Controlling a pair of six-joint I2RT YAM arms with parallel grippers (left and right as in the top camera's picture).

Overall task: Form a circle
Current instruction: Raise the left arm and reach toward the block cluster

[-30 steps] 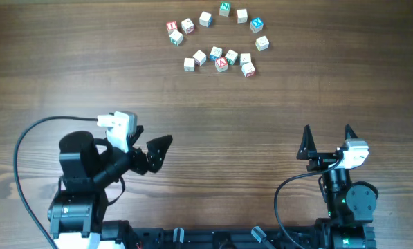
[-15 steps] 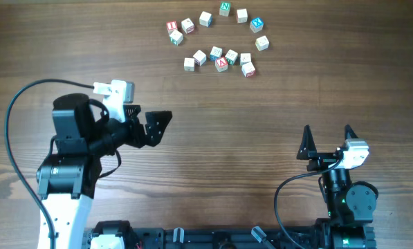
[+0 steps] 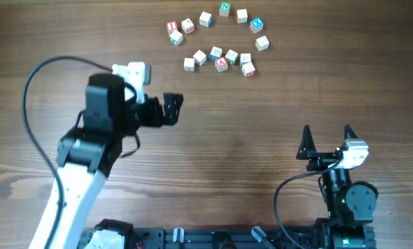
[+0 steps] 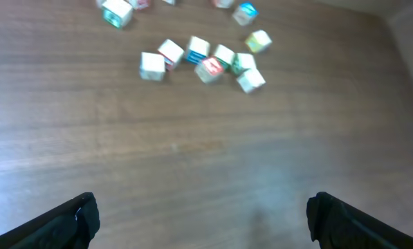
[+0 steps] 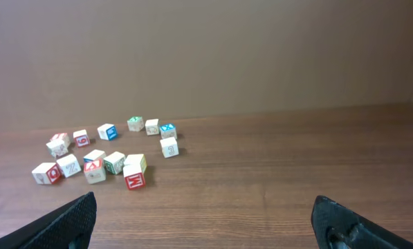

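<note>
The left gripper (image 3: 170,108) was held wide with nothing between its fingers, and the right gripper (image 3: 327,142) likewise. The small pale wooden alphabet cubes (image 3: 216,53) lay ahead of the left fingertips, well apart from them, and far ahead and to the left of the right gripper, on the brown wood-grain table (image 3: 296,90). No ring had been formed. A loose arc was seen on the side farther from the tools and a crowded row on the nearer side.

The crowded row was judged the main risk. With jaws set so wide, a neighbouring cube could be caught or nudged along with the one intended, and the far arc could be scattered by a careless sweep.

The whole layout was given most clearly by the overhead view. In the left wrist view the far arc was cut off at the upper edge. Side faces, such as that of the red-lettered M cube (image 5: 134,181), were shown most clearly by the right wrist view, where it was also confirmed that no cubes were stacked.
</note>
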